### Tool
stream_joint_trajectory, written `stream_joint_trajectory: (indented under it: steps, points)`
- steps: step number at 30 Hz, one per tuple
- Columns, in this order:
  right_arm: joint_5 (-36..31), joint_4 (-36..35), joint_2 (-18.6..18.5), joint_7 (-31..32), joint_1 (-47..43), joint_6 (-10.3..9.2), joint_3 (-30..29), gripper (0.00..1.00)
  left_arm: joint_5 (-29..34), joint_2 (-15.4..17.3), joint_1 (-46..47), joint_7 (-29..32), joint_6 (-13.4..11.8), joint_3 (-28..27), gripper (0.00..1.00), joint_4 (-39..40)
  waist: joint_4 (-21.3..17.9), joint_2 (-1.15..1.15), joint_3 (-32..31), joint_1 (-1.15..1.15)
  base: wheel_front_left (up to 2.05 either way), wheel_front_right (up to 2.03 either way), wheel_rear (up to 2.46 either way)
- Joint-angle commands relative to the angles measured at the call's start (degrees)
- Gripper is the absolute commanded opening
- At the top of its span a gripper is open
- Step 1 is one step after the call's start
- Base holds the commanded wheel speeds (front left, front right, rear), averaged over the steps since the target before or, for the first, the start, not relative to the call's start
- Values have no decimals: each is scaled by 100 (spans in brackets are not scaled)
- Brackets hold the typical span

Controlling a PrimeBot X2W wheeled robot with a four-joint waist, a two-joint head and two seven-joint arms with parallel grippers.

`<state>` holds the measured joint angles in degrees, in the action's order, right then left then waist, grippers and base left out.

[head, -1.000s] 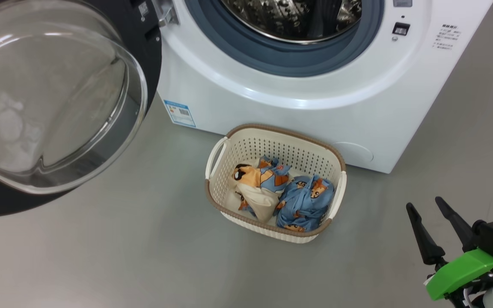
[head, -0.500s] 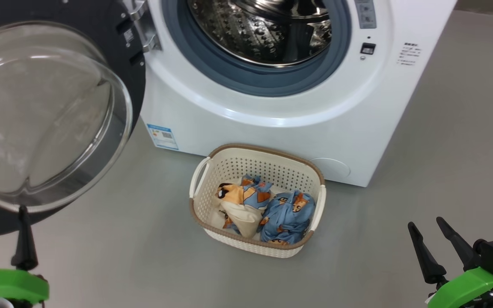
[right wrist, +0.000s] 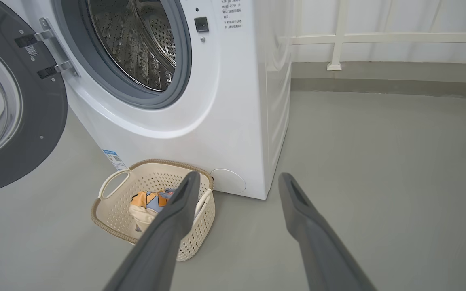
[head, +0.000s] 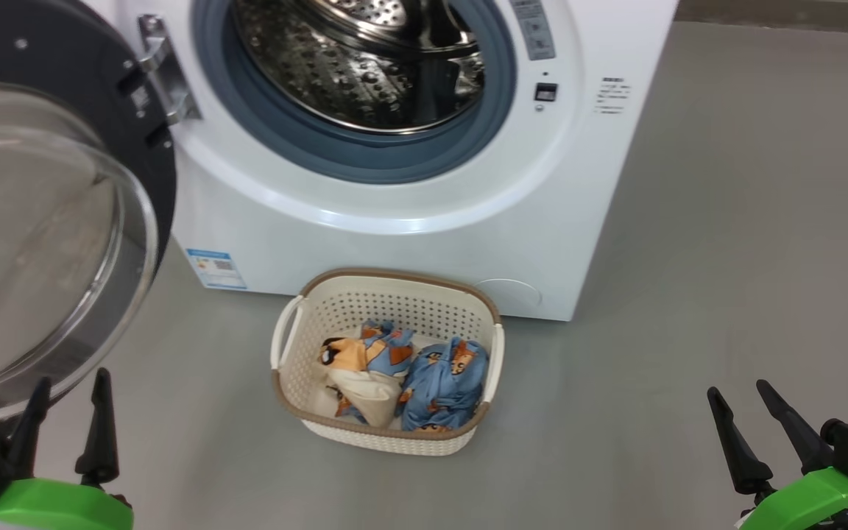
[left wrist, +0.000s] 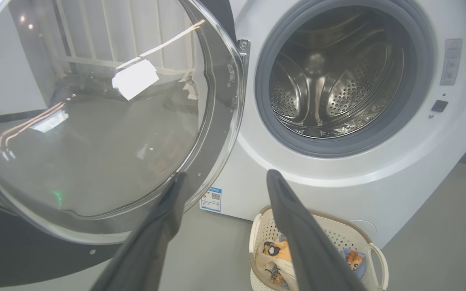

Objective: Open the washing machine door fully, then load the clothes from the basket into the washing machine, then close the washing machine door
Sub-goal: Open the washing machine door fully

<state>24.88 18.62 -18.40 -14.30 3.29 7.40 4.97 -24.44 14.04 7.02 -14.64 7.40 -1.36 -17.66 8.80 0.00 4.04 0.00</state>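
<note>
Left end effector (head: 72, 379) and right end effector (head: 736, 388) are held open, with the clothes (head: 439, 383) spotted between them, slightly nearer left.

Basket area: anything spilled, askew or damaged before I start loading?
Nothing stands out. The basket sits upright before the washing machine, the clothes all inside it; the washing machine door hangs open, with no visible damage.

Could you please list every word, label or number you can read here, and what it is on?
No text here is legible.
Blue sticker on the washing machine: too small.
Printed lines right of its opening: too small.
Grey label beside the gasket: blurred.
White sticker on the door: too small.
</note>
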Motion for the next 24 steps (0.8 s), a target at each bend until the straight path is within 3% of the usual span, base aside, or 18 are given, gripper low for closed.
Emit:
stream_joint_trajectory:
  steps: [1, 24]
  points:
    - [21, -149, -92, -70, -39, 9, 86, 100, -82, 249, 60, -36, 8, -108, 100, 174, -249, 0, -23, 0, 0, 0, 0]
    - [14, -196, 31, -70, -70, 9, -53, 100, -392, 438, -172, -36, 9, 499, 100, 546, -1147, 0, -24, 0, 0, 0, 0]
